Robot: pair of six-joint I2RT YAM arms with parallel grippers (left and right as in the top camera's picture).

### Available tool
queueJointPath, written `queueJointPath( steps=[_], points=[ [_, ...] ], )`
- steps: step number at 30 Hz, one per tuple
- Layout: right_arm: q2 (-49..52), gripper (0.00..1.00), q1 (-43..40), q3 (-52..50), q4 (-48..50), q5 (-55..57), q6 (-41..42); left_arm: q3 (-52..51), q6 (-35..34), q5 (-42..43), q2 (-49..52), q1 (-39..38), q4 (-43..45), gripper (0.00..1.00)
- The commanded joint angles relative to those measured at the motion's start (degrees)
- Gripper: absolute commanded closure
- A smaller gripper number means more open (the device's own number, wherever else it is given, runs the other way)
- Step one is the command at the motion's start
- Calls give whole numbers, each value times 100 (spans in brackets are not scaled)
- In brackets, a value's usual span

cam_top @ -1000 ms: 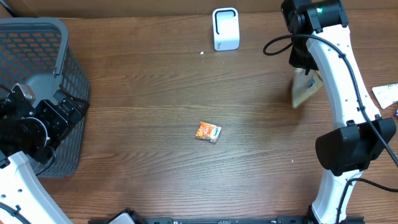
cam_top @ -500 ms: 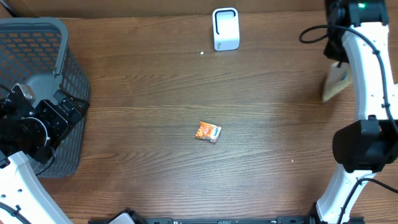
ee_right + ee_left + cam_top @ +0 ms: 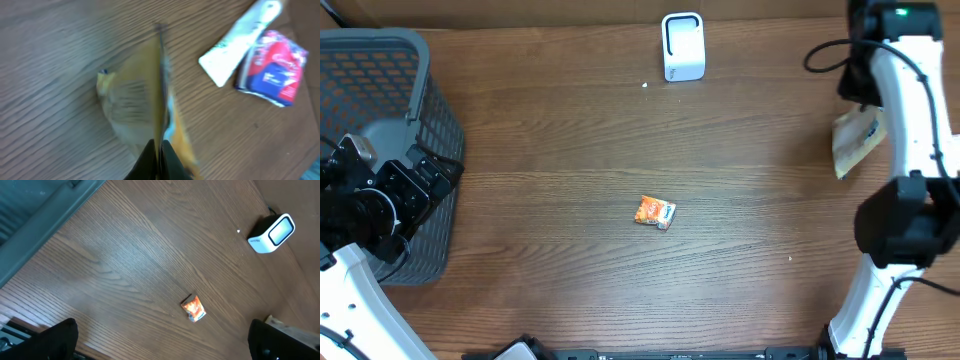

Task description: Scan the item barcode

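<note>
We can read no text, brand or number anywhere. The white scanner (image 3: 271, 232) at the far side carries a small dark mark low on its front, too small for us to make out. The orange packet (image 3: 655, 212) at mid-table shows print we cannot resolve. On the right, the yellow pouch (image 3: 145, 105) is blurred. The white tube (image 3: 240, 42) and the red-and-blue packet (image 3: 274, 75) bear lettering, all illegible.

The yellow packet (image 3: 140, 110) is smeared by motion blur in the right wrist view, its print unreadable; from overhead the right arm (image 3: 910, 110) covers part of it. The orange packet (image 3: 655, 212) is too small to read. The left fingers (image 3: 60, 340) are cropped by the bottom edge, and the basket (image 3: 390, 40) by the left edge.
</note>
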Motion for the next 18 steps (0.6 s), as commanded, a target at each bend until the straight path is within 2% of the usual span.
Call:
queueJointPath(
  steps=[1, 10, 15, 18],
  points=[
    [398, 96, 485, -9, -7, -181, 284, -20, 129, 15, -7, -39, 7, 0],
    [577, 96, 1423, -9, 70, -551, 584, -20, 129, 15, -7, -39, 7, 0],
    [577, 96, 1753, -9, 317, -1792, 581, -20, 129, 15, -7, -39, 7, 0],
    [577, 96, 1884, -9, 728, -2922, 581, -20, 129, 15, -7, -39, 7, 0]
  ],
)
